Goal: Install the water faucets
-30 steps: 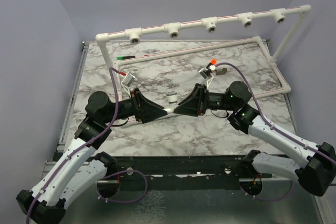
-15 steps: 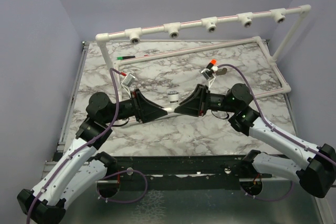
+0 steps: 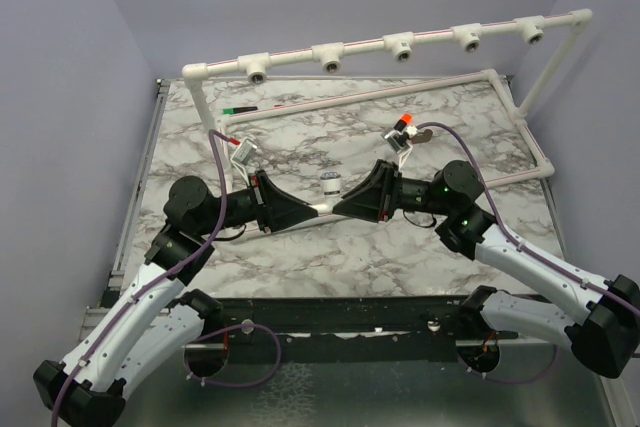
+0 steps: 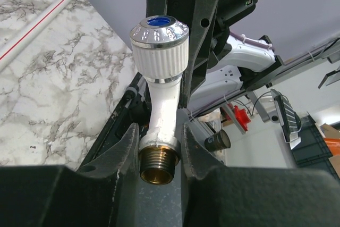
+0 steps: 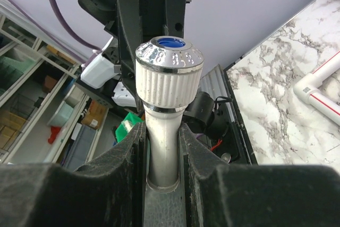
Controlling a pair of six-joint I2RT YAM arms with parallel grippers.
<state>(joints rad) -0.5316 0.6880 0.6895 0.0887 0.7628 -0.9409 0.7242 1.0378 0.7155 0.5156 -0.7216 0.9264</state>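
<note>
Faucet gripped from both sides above marble table.
The left gripper clamps it just above the brass thread, the right gripper clamps the stem below the knob.

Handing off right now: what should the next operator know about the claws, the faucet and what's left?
Left claw: shut on the faucet near its brass thread.
Right claw: shut on the same faucet's stem below the knob.
Faucet: held between both claws over the marble table.
Done: nothing installed; the five tee sockets look empty.
To do: release one claw, screw faucet into a socket.
</note>
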